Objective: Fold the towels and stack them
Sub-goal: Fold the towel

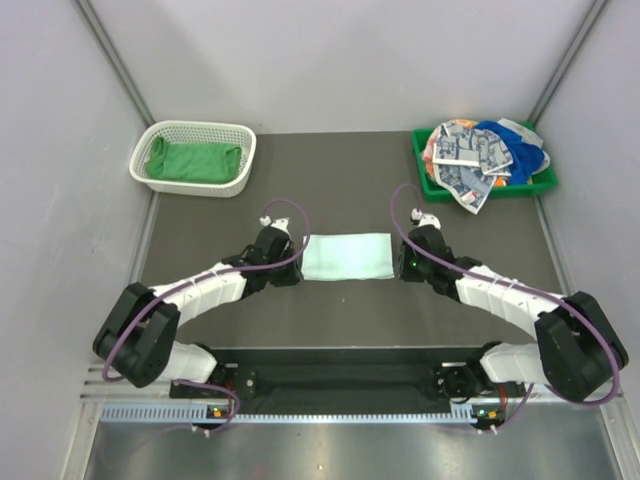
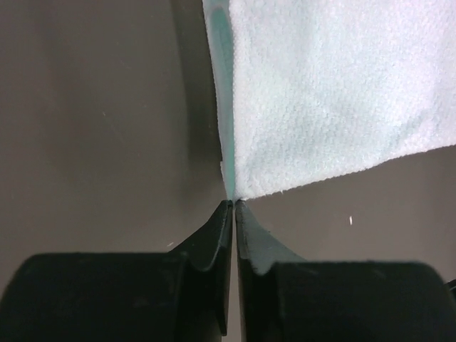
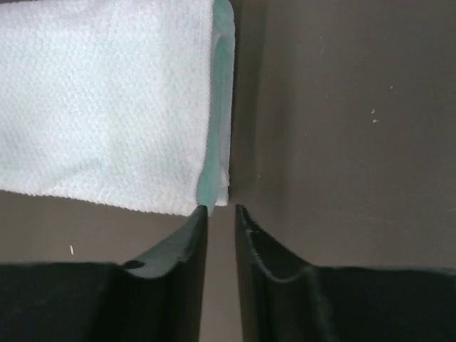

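Now your mint towel (image 1: 346, 257), nubbly terry folded into a flat rectangle, lies on the dark matte table (image 1: 350, 320) between both arms. Your left gripper (image 2: 232, 204) is pressed nearly closed, its tips touching a towel corner. Your right gripper (image 3: 221, 210) stands a slit apart at the folded edge. A green towel (image 1: 195, 162) fills the white mesh basket (image 1: 200, 128), and patterned towels (image 1: 470, 160) heap in the green plastic tray (image 1: 520, 188).

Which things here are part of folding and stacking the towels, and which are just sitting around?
Job: pale mint towel, bright green towel, mixed towel pile.
Lying about: white mesh basket, green tray, both only holding towels.
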You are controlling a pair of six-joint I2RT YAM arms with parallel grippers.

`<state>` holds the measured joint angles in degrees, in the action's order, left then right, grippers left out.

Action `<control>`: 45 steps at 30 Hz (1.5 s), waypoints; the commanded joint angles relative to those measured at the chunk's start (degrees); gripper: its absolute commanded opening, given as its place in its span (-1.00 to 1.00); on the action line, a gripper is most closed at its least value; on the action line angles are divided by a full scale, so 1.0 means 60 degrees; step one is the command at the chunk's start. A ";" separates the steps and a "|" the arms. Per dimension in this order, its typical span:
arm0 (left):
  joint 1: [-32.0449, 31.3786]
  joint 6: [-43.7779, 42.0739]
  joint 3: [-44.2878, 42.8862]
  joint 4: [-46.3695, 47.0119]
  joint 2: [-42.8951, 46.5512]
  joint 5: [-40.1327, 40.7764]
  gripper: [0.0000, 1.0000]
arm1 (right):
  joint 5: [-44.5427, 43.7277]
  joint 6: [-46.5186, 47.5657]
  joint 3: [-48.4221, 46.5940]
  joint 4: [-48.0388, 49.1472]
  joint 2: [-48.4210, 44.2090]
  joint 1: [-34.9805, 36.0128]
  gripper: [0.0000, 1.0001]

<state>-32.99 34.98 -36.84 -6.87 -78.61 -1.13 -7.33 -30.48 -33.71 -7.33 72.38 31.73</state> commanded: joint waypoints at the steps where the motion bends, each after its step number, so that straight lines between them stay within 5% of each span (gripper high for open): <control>1: -0.0009 -0.0029 -0.0188 0.0034 0.0342 -0.0120 -0.76 | -0.0096 -0.0033 -0.0035 0.0256 -0.0285 0.0118 -0.49; 3: -0.0009 -0.0103 -0.0436 -0.0186 0.0474 -0.0018 -0.47 | -0.0096 0.0026 -0.0225 0.0080 -0.0402 0.0118 -0.26; 6: -0.0009 -0.0191 -0.0889 -0.0757 0.0840 0.0055 -0.40 | -0.0213 0.0070 -0.0532 -0.0373 -0.0710 0.0132 -0.27; 12: -0.0009 -0.0425 -0.1608 -0.1199 0.1120 0.0684 -0.43 | -0.0696 0.0099 -0.1586 -0.1165 -0.0960 0.0717 -0.39; 18: -0.0009 -0.0381 -0.2485 -0.0687 -0.0475 -0.0058 -0.46 | -0.0785 0.0056 -0.2554 -0.0815 0.0457 0.1392 -0.40; 32: 0.0196 -0.0323 -0.2342 -0.0554 -0.2880 0.0100 -0.52 | -0.0243 -0.0179 -0.1105 0.0944 0.2600 0.0704 -0.46; 45: 0.0796 -0.0425 -0.2957 -0.1227 -0.2175 0.0262 0.04 | -0.0199 -0.0076 -0.1134 0.0841 0.2453 0.0645 -0.46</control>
<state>-29.41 32.84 -52.51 -13.61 -92.86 0.32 -8.05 -31.11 -41.21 -3.05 87.77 36.25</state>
